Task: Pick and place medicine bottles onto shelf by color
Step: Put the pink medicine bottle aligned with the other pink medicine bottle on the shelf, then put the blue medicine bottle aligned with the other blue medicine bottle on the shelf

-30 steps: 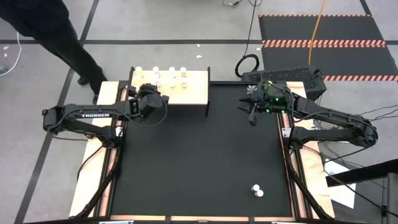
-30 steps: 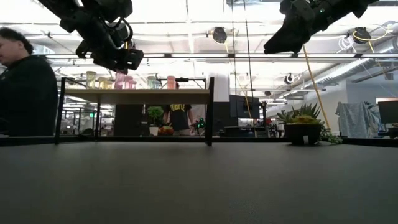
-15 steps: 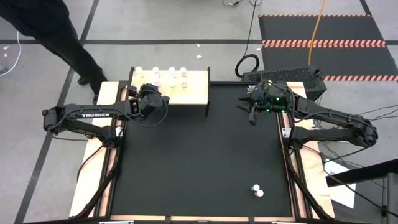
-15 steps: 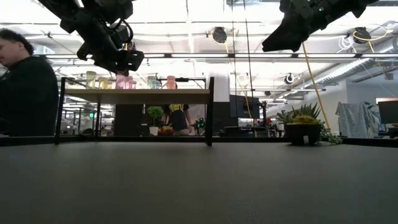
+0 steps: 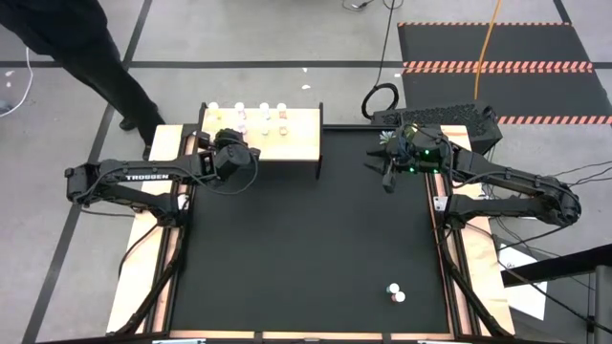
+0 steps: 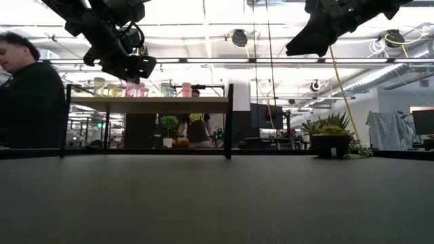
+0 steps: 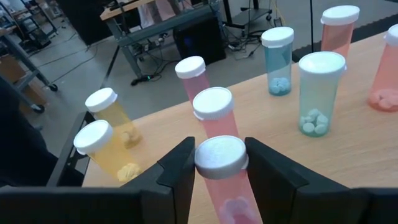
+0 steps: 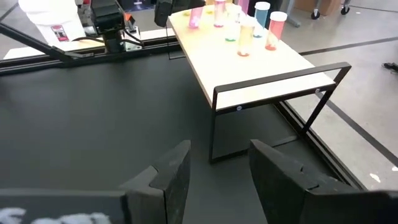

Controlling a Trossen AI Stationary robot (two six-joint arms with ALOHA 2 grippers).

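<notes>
The light-wood shelf (image 5: 298,143) stands at the table's far left and carries several white-capped medicine bottles: yellow (image 7: 111,134), pink (image 7: 194,78), teal (image 7: 318,93) and orange (image 7: 339,28). My left gripper (image 7: 221,163) hovers over the shelf's left part, shut on a pink bottle (image 7: 229,186). My right gripper (image 8: 214,168) hangs open and empty above the table's far right. Two more bottles (image 5: 394,291) sit on the black table near its right front. My left gripper pinches the pink bottle between its two fingers, at the white cap (image 7: 221,152) and the top of the body. The fingers come in nearly level, slanting a little downward, over the shelf's left end. The bottle's base lies below the picture's edge.
A small potted plant (image 6: 331,139) stands at the table's far right edge. A person (image 6: 27,102) is beyond the table's far left corner. The black table top (image 5: 306,239) stretches between the shelf and the two loose bottles.
</notes>
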